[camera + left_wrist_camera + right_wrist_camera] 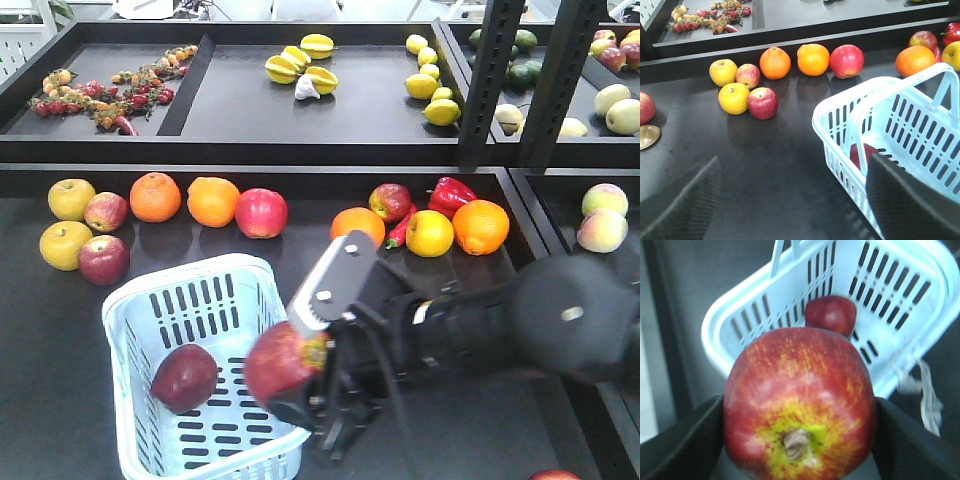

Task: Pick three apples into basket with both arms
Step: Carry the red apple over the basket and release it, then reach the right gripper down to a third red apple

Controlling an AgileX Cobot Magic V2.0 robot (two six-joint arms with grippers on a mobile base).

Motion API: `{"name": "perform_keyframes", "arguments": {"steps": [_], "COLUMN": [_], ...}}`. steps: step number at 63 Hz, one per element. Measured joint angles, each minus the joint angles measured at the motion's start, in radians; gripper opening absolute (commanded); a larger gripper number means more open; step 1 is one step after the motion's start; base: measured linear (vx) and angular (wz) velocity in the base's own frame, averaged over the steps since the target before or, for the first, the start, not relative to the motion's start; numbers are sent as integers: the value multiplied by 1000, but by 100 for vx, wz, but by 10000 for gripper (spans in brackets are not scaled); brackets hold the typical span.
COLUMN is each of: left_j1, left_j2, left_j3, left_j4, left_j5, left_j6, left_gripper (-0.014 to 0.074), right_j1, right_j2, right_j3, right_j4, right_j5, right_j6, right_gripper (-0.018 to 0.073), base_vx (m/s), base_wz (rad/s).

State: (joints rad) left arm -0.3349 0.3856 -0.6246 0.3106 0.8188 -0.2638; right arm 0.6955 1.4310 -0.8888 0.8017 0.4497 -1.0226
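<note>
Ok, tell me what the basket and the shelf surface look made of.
The basket: pale moulded plastic, judging by its smooth, slightly glossy walls, punched slots and rolled rim. The shelf surface: dark and matte with faint reflections, possibly painted board or rubber mat; unclear.

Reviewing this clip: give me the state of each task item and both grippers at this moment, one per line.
right gripper: shut on the blush apple
blush apple: held beside the basket's rim, not yet inside
dark apple: lying in the basket
basket: upright on the table, one apple inside
left gripper: open, empty
</note>
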Motion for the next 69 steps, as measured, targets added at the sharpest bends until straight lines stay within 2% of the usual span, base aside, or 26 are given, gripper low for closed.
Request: {"name": "perform_keyframes", "arguments": {"steps": [8,23,28,40,58,64,69], "left_j1": [0,0,0,0,0,0,0], "left_j2": [0,0,0,0,0,0,0], "left_j3": [0,0,0,0,0,0,0], "left_j4": [0,0,0,0,0,0,0], "left_j5": [0,0,0,0,0,0,0], "left_j6": [0,0,0,0,0,0,0], "left_gripper": [569,569,569,569,569,569,569], "right_j1": [58,75,75,75,71,33,-47], "right_j2": [69,149,150,150,119,91,70], "right_j3": [0,0,0,0,0,0,0], "right_j4": [31,62,73,103,95,41,-39], "right_j5": [-111,-155,-164,-192,-164,-117,-52], "right_j6": [-22,-46,-46,-46,-3,68,155], "right_gripper": [410,659,707,697,654,653,652], "base_vx": [0,0,0,0,0,0,0], "base_wz": [0,0,0,0,0,0,0]}}
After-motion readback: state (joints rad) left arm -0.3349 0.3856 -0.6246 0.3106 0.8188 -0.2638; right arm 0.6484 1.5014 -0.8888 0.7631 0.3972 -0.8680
